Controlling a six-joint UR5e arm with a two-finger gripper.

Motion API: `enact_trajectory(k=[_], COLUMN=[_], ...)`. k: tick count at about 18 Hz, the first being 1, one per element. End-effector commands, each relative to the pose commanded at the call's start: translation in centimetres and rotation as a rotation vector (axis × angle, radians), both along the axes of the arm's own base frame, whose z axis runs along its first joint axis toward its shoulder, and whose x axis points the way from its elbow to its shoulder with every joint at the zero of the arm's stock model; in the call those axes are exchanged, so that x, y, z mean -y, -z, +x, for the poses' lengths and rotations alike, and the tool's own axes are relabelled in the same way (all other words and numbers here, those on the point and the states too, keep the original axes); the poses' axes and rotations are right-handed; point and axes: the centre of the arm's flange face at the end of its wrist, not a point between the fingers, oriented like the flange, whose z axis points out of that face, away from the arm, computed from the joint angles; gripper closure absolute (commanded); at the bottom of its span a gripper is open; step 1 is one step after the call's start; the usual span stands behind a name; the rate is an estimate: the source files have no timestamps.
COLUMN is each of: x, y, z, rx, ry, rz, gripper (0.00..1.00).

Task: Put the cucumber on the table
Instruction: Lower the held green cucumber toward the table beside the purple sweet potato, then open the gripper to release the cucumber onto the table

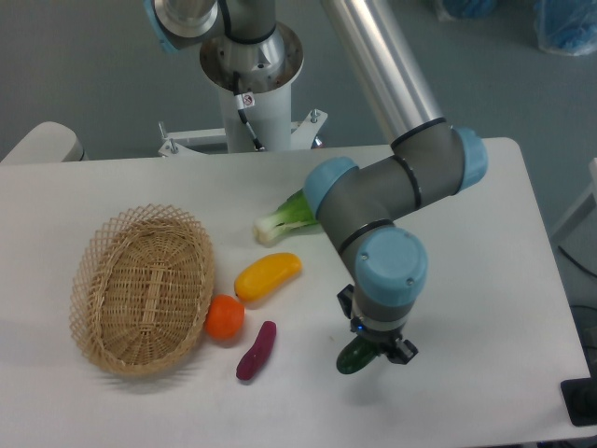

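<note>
Clenched on the cucumber (pixel 354 357), the tool (pixel 371 350) is seen at the front of the white surface (pixel 485 308), pointing down below the blue-capped wrist of the arm (pixel 384 266). Only the lower end of the cucumber is visible; it sticks out under the tool, dark green and glossy, and is tilted to the lower left. A shadow is seen on the surface just below it, and the cucumber is held clear above the surface.

To the left of the tool, a small purple vegetable (pixel 256 351) is laid on the surface, well apart from the cucumber. An orange fruit (pixel 224 316) is placed just beside it and touches the rim of the oval wicker basket (pixel 142 287), in which nothing is seen. A yellow fruit (pixel 267 275) is laid a little behind the orange one. Behind that, a bok choy (pixel 284 217) is found, and its leafy part is partly hidden by the elbow of the arm. The base of the robot (pixel 250 70) is mounted behind the far edge of the surface.
</note>
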Motion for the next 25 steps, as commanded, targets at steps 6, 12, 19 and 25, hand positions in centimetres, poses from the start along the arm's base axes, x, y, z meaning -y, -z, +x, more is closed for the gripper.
enact_trajectory(k=[6, 12, 19, 25], x=[0.1, 0.9, 1.2, 0.9], y=[2.5, 4.3, 5.1, 4.4], z=[0.9, 1.0, 1.3, 0.9], rx=[-0.001, -0.019, -0.022, -0.038], ry=[0.017, 0.012, 0.012, 0.002], rz=[-0.001, 0.013, 0.016, 0.038], gripper=[0.96, 0.97, 0.86, 0.00])
